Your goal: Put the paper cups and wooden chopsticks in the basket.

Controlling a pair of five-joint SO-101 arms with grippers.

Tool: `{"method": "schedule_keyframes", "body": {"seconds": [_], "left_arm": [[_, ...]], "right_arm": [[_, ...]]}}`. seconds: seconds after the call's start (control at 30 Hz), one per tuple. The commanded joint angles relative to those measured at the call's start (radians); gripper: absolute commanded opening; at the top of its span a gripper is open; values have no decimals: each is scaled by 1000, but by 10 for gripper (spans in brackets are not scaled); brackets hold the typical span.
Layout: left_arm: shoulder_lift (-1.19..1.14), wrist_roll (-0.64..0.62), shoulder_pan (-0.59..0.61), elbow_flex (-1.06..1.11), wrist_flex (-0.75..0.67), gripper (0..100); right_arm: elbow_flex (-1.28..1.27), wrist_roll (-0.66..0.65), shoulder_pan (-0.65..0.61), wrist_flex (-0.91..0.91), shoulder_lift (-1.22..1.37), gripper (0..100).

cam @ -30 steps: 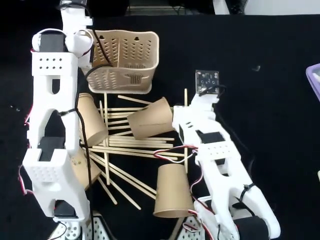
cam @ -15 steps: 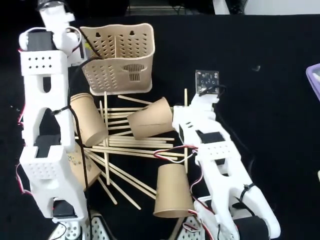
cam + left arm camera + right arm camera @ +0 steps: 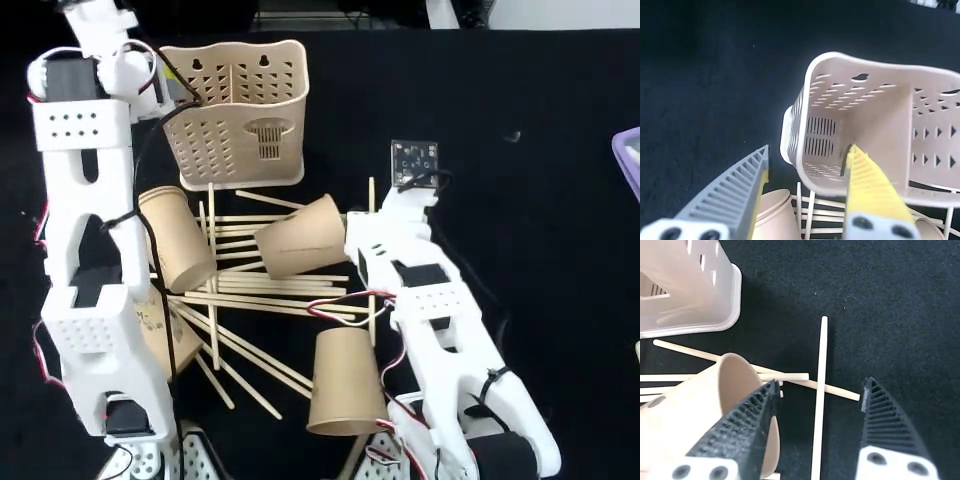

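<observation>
Compared to a second before, the left arm had swung out toward the table's left edge. The basket (image 3: 235, 150) had gone with it, sliding left and turning a bit. The right arm, the cups and the chopsticks hadn't budged.

The left gripper (image 3: 807, 148) was spread wide with the basket's end wall between its fingers. The yellow finger (image 3: 865, 180) reached inside the basket and the grey finger (image 3: 740, 185) sat outside, not squeezing it as far as I could tell. The wrist camera looked straight into the basket at its slotted walls.

The paper cups all lay on their sides on the black table (image 3: 520, 200), outside the basket:
- One cup (image 3: 175, 240) lay just in front of the basket, by the left arm.
- The middle cup (image 3: 300, 238) lay on the pile of chopsticks (image 3: 260, 290).
- A third cup (image 3: 345, 380) lay nearer the arm bases.
- A fourth cup (image 3: 165, 335) was partly under the left arm.

The right gripper (image 3: 820, 381) was spread apart too. It hovered over a single chopstick (image 3: 821, 355) right beside the middle cup's mouth.
</observation>
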State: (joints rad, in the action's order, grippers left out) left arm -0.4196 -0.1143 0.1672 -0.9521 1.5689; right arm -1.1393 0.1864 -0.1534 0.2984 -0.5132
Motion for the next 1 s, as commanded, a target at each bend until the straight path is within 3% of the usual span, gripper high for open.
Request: {"method": "schedule_keyframes", "body": {"seconds": [0.0,0.07,0.17,0.37,0.67,0.97], "left_arm": [[-18,-11,2,-24,-15,245],[-31,-8,1,-28,14,199],[-37,-6,-2,-31,71,25],[-26,-5,-18,-28,186,33],[-25,54,-18,-1,192,29],[124,57,-58,219,193,29]], "right_arm": [[22,-2,-11,-18,4,269],[22,-2,-11,-18,4,269],[24,-2,-11,-18,4,269],[24,-2,-11,-18,4,269],[24,-2,-11,-18,4,269],[24,-2,-11,-18,4,269]]}}
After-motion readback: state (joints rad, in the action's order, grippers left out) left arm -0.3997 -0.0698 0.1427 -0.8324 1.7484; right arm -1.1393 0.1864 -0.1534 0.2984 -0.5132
